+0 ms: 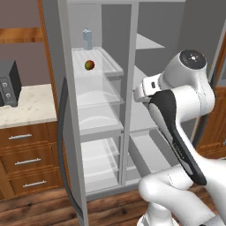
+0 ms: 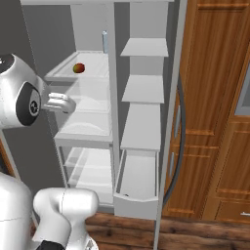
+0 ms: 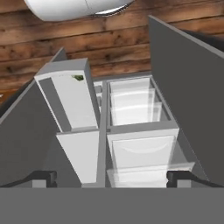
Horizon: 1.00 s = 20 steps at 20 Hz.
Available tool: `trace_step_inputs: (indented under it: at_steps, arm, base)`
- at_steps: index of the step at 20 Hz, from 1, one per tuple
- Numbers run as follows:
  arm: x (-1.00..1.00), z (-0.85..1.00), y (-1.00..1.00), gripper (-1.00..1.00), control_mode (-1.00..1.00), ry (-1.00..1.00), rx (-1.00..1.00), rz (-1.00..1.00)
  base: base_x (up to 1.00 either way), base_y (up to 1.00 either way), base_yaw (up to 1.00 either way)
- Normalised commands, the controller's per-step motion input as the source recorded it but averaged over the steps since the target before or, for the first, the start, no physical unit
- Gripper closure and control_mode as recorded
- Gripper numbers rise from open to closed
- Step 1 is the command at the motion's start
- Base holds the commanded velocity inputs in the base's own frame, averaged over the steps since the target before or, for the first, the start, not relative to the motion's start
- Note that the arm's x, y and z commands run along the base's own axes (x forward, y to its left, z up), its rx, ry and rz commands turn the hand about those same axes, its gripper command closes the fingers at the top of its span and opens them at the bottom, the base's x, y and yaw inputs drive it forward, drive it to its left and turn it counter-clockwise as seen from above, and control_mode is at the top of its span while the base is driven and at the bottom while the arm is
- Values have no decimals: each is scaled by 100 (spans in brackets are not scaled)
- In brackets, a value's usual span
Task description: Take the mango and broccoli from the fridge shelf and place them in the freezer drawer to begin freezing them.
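The arm [image 1: 176, 119] rises from the near right, bends at a raised elbow and reaches toward the open fridge, its hand tipped to look down over the compartments. The freezer drawer [image 2: 136, 181] stands pulled out low on the right side, with the broccoli [image 3: 78, 78] in its near end, and the gripper [image 3: 112, 176] hangs above with its fingertips [image 3: 45, 176] spread wide, holding nothing. The mango [image 1: 89, 65] lies on the ribbed fridge shelf [image 1: 110, 62] high on the left, just in front of a small blue carton [image 1: 87, 39].
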Motion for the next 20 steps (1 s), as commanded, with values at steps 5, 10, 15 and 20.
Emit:
trace_step_inputs:
  at_steps: [5,10,15,20]
  arm:
    - [1,-35,0,-100,-100,1,1,2]
    - [0,-27,-3,-100,-100,0,3,0]
    - [10,-20,0,-100,-100,4,3,1]
    - [0,0,0,-100,100,0,0,0]
  base:
    - [0,0,0]
    - [0,0,0]
    - [0,0,0]
    - [53,10,1]
